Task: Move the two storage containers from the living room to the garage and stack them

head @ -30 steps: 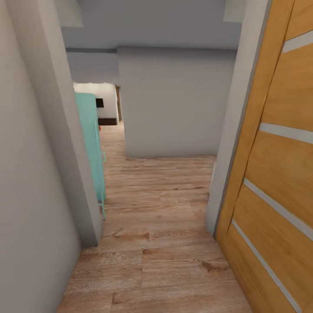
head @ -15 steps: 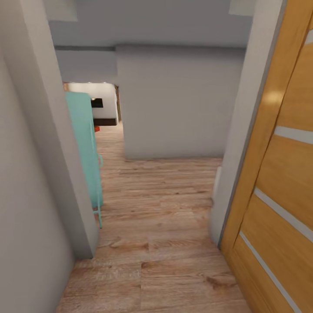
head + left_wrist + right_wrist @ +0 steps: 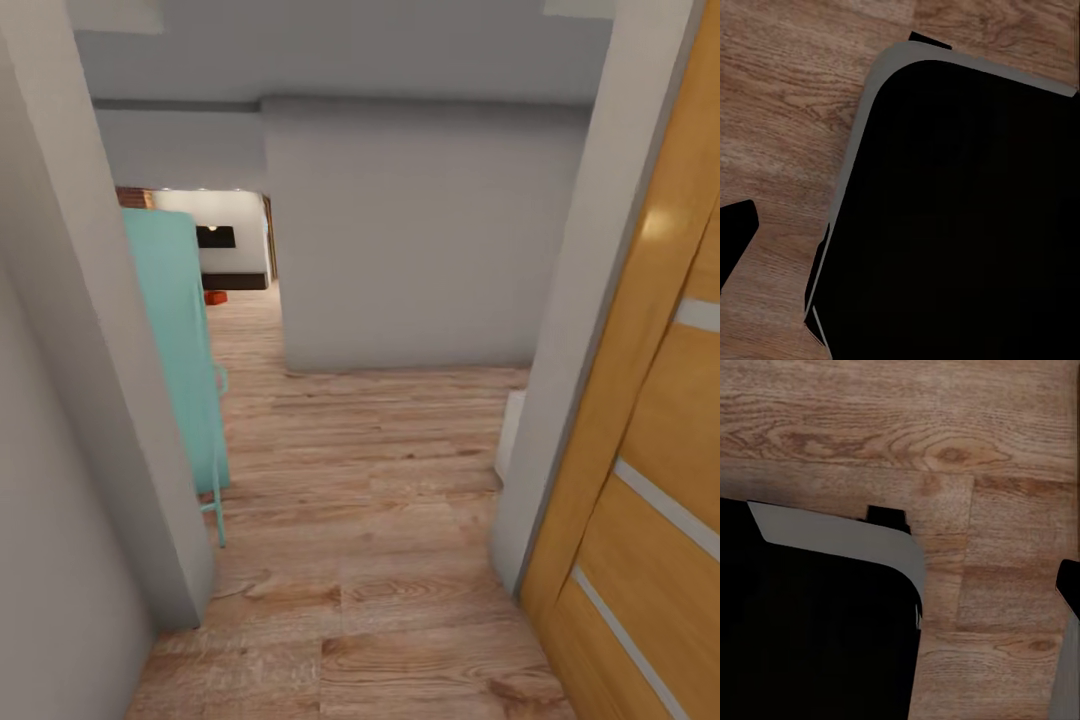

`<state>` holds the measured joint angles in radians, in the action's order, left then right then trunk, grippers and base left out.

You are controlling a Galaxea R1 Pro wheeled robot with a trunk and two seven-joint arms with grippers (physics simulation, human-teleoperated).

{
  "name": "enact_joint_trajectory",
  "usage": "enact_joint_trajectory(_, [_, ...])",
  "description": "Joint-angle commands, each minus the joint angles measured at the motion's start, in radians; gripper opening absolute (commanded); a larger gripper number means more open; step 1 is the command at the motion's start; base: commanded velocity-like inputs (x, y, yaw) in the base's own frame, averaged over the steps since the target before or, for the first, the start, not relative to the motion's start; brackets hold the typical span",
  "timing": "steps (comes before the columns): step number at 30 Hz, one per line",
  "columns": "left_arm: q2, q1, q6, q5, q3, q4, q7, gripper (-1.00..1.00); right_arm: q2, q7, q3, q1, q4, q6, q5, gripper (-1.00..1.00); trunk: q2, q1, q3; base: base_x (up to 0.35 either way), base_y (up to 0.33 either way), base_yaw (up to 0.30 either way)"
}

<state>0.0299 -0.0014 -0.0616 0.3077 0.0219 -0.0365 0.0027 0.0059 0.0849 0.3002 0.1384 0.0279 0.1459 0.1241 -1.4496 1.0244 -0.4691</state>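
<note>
A: What is seen from the head that is not seen from the wrists?

B: A narrow hallway of pale grey walls is seen, with a light wood plank floor, an orange-brown wooden door with pale stripes at the right and a tall teal folded ironing board at the left. Far down the passage, a small orange-red bin is glimpsed on the floor of a bright room, below a black wall screen.

A: And from the wrists?

B: Planks and a black, grey-edged rounded body are shown. The state of either gripper's fingers cannot be told.
</note>
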Motion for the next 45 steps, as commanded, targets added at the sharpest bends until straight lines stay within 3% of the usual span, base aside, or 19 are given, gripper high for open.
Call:
enact_joint_trajectory(1, [0.0, 0.0, -0.002, 0.002, 0.001, 0.0, 0.0, 1.0, 0.0, 0.001, 0.007, 0.001, 0.003, 0.007, 0.011, 1.0, 0.0, 0.001, -0.001, 0.322, 0.0, 0.0])
enact_joint_trajectory(45, [0.0, 0.0, -0.003, 0.005, 0.003, 0.001, 0.0, 1.0, 0.002, 0.006, 0.013, 0.001, 0.004, 0.006, 0.008, 1.0, 0.0, 0.001, -0.001, 0.322, 0.0, 0.0])
